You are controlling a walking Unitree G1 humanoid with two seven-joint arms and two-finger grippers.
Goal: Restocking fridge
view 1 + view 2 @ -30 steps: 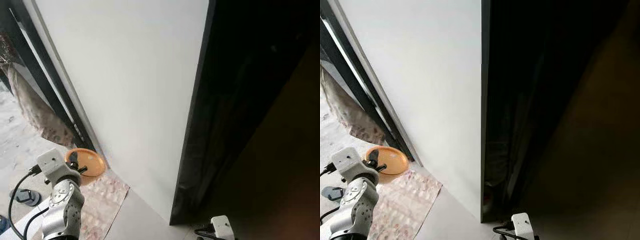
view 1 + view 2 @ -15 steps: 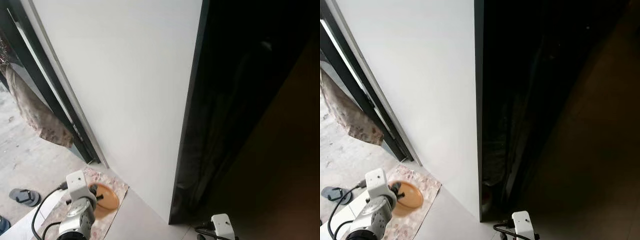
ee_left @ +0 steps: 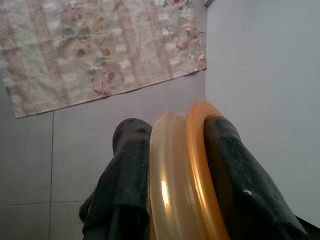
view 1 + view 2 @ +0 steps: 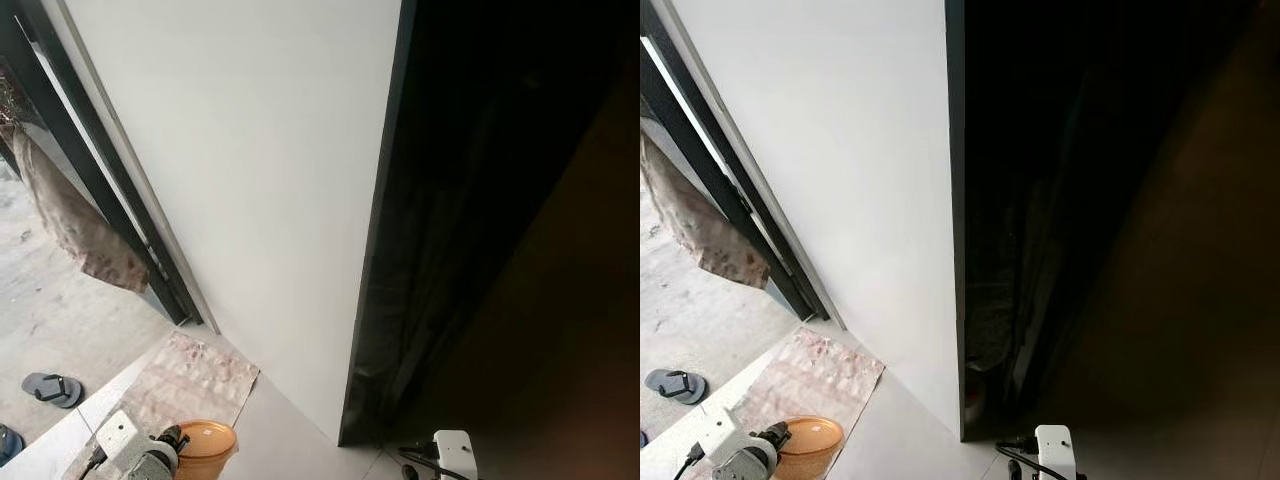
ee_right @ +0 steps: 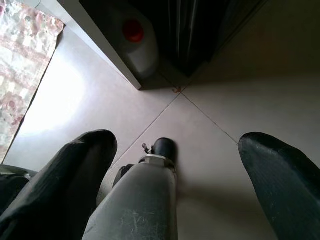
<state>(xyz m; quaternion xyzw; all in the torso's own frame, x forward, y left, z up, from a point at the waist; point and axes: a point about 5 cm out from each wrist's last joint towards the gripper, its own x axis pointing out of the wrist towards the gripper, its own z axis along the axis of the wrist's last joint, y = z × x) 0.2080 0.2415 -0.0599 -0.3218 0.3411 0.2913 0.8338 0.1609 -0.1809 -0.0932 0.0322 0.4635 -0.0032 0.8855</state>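
Observation:
A tall white appliance side panel [image 4: 260, 180] stands before me, with a dark opening [image 4: 470, 240] to its right. My left gripper [image 4: 170, 442] is low at the bottom left, shut on the rim of an orange plastic bowl [image 4: 206, 446]. In the left wrist view the bowl's rim [image 3: 185, 175] stands edge-on between the two black fingers [image 3: 127, 165], above the tiled floor. My right gripper [image 5: 180, 145] hangs open over the floor tiles with nothing between its fingers. Its white wrist block [image 4: 453, 452] sits at the bottom right.
A floral mat [image 4: 190, 378] lies on the floor by the panel's foot. A white jug with a red cap [image 5: 135, 42] sits in the dark gap at floor level. A sandal [image 4: 50, 388] lies at the left, below a hanging patterned cloth [image 4: 70, 230].
My left arm has come down and nearer with the orange bowl, from beside the mat's far end to the bottom edge of the view. The right arm has barely moved.

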